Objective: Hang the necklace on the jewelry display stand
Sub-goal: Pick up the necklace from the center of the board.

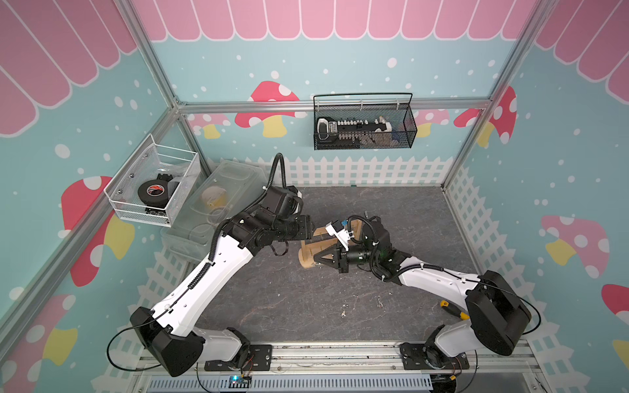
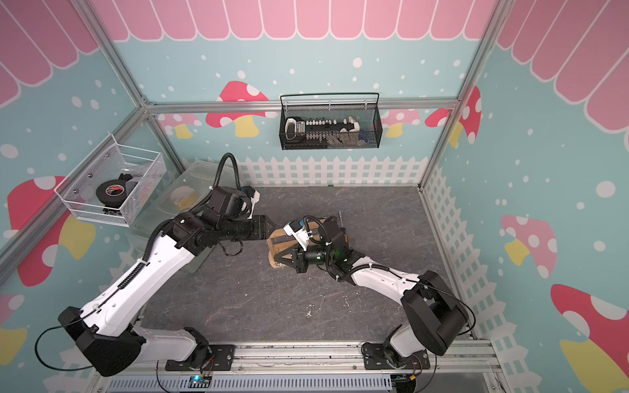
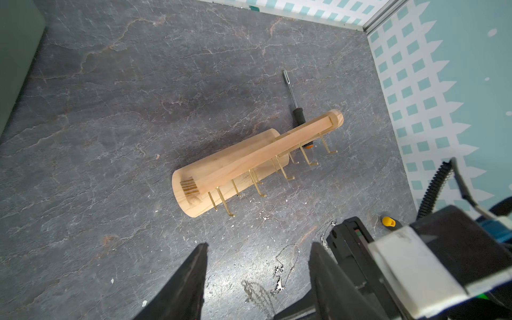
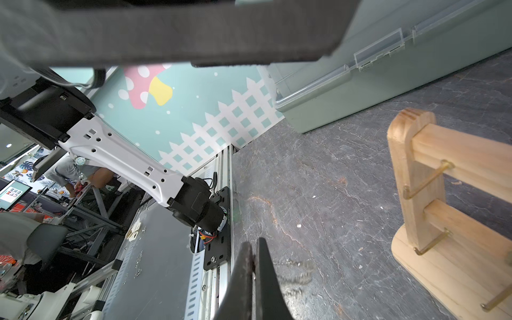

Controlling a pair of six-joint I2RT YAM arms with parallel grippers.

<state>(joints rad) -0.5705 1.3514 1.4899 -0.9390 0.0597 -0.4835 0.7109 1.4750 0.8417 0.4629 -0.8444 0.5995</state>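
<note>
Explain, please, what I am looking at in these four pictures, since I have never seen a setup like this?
Two robot arms are bolted to the front edge of a grey table. Two pictures look down from two overhead cameras. The other two come from cameras on the arms' wrists. On the table stands a wooden jewelry display stand with gold pegs. A screwdriver lies beside it, and a clear plastic box sits at the robot's left. The right hand is shut on a thin necklace, which dangles above the table. The left hand is open and empty, near the stand.
</note>
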